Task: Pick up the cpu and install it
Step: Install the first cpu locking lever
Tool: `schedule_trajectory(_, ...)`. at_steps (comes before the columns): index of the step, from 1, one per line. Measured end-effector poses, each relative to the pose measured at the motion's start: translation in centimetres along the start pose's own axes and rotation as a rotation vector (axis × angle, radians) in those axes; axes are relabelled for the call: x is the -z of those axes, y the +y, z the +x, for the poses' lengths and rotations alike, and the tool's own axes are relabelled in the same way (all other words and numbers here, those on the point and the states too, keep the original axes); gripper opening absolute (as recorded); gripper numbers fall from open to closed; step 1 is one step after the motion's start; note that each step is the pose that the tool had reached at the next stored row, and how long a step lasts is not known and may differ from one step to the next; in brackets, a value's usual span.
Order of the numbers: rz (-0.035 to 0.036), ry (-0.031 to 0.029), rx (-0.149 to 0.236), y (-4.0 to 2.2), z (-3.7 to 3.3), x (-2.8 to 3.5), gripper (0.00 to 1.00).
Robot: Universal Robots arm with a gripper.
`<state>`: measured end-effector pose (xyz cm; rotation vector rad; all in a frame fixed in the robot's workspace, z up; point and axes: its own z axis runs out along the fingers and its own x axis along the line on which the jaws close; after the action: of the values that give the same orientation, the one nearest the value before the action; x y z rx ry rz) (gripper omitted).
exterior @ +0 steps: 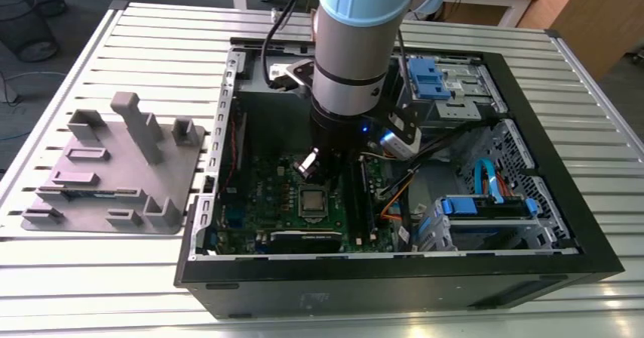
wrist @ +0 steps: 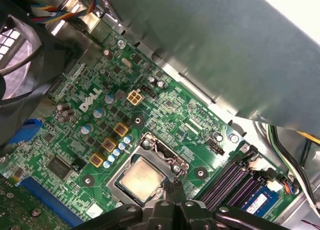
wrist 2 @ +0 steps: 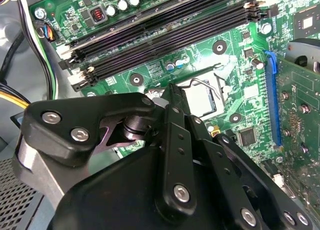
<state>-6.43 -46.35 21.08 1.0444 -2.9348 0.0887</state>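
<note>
**Silver chip lies in its socket, hand closed just above it**

Silver-grey metal marks the cpu. It lies flat inside the square socket frame in the middle of the green motherboard, with its top uncovered. It looks level with the frame, so I judge that it is already seated there and not only laid across it.

The hand hangs just above the board, close to one edge of the cpu. Its two black fingers are pressed together at the tips and carry nothing. In both wrist views the tips end beside the chip, but I cannot tell whether they touch the frame. In the second wrist view a thin wire lever runs along the socket near the tips. Closed fingers make a narrow point, which may be why they are held like this so near the lever.

The open computer case lies on its side on the slatted metal bench, so the board faces up and the arm can come down straight into it. The black memory slots run beside the socket. A grey fixture plate with upright blocks stands on the bench at the exterior view's left, well apart from the case.

As for writing, the board has a white logo and many small white markings near the components. I do not read them out.
</note>
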Motion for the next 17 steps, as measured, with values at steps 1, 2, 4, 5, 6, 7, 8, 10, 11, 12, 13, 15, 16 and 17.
schedule_trajectory(1,0.0000,0.0000,0.000,-0.05,0.04,-0.03,0.11)
schedule_trajectory(2,0.0001,0.0000,0.000,-0.10,0.08,-0.06,0.11)
schedule_trajectory(4,0.0000,0.0001,0.000,-0.18,0.15,-0.11,0.11)
schedule_trajectory(5,0.0000,0.0001,0.000,-0.24,0.20,-0.15,0.11)
schedule_trajectory(6,0.0001,0.0002,0.000,-0.28,0.24,-0.18,0.11)
schedule_trajectory(7,0.0001,0.0001,0.000,-0.32,0.27,-0.22,0.11)
schedule_trajectory(8,0.0000,0.0001,0.000,-0.36,0.30,-0.27,0.11)
schedule_trajectory(10,0.0000,0.0001,0.000,-0.44,0.36,-0.34,0.11)
schedule_trajectory(11,0.0001,0.0002,0.000,-0.49,0.40,-0.38,0.11)
schedule_trajectory(12,0.0001,0.0002,0.000,-0.52,0.43,-0.43,0.11)
schedule_trajectory(13,0.0001,0.0001,0.000,-0.56,0.46,-0.47,0.11)
schedule_trajectory(15,0.0000,0.0001,0.000,-0.64,0.52,-0.54,0.11)
schedule_trajectory(16,0.0000,0.0001,0.000,-0.68,0.56,-0.57,0.11)
schedule_trajectory(17,0.0001,0.0001,0.000,-0.72,0.58,-0.59,0.11)
